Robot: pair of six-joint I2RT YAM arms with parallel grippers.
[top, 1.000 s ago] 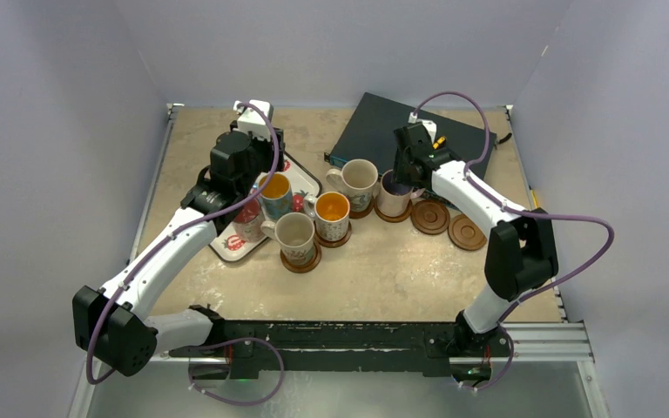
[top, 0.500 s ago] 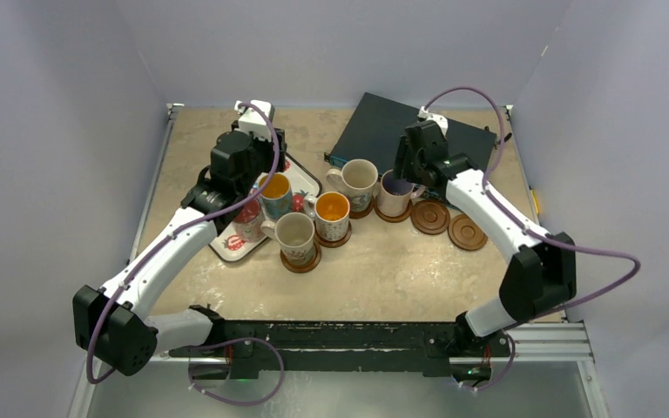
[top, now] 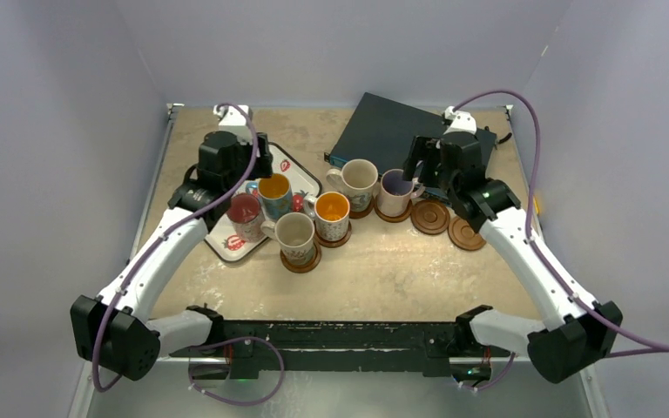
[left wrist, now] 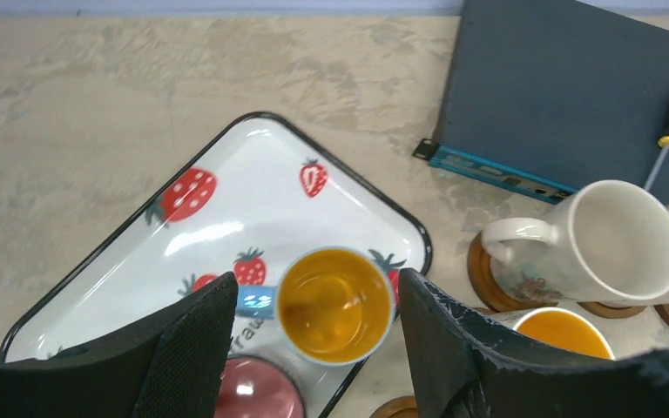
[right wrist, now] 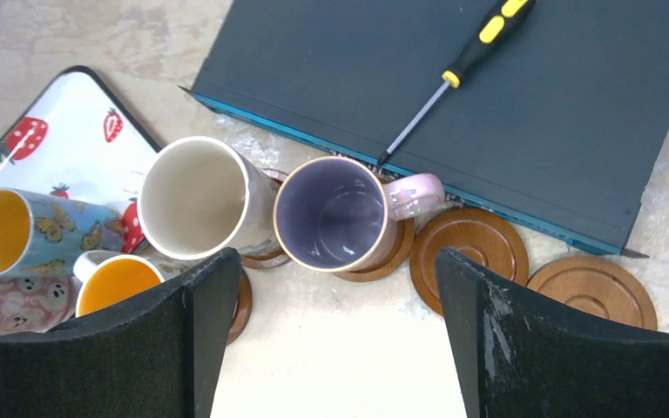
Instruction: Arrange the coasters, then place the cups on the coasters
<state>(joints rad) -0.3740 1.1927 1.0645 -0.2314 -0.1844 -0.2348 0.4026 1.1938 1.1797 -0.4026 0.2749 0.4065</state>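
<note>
From above, four cups (top: 332, 213) are seen on coasters (top: 430, 217) on the counter (top: 383, 270), with two coasters bare. Left wrist: the left hand (left wrist: 315, 287), fingers apart, is held above a blue cup (left wrist: 335, 305) on the tray (left wrist: 226, 200). Right wrist: the right hand (right wrist: 335, 261), fingers apart, is held above a pink cup (right wrist: 340, 213) set on a coaster.

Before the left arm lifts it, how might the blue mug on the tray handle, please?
The blue mug looks like glazed ceramic, so it is probably rigid, slick and chippable. Upright beside the pink-lined mug on the tray, it might bump that if pushed.
</note>
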